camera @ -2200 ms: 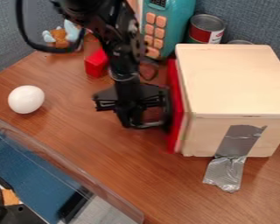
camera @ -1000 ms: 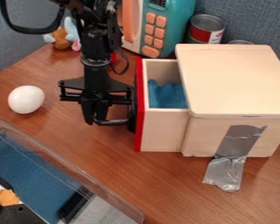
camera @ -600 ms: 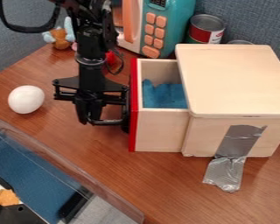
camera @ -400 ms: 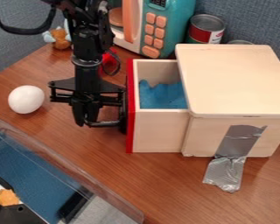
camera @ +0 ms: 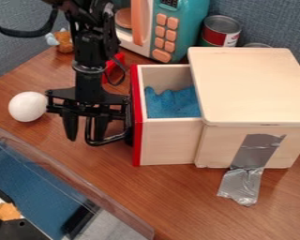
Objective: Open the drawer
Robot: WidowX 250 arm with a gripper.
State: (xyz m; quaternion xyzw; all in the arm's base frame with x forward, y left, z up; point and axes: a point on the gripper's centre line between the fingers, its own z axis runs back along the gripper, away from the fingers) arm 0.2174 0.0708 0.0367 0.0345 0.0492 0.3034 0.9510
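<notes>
The black gripper hangs left of the drawer's red front, its two fingers spread apart and pointing down. A curved black handle runs out from the red front, and its outer end lies between the fingers, around the right one. The drawer stands pulled out to the left from the pale wooden box, its inside visible from above. Something blue and soft lies in it.
A white egg sits close to the gripper's left side. Behind are a red object, a teal toy microwave, a can and a small plush toy. Grey tape holds the box to the table.
The drawer has slid out leftward from the box, and the gripper has moved left alongside it. Most recently, the fingers have spread apart at the handle.
</notes>
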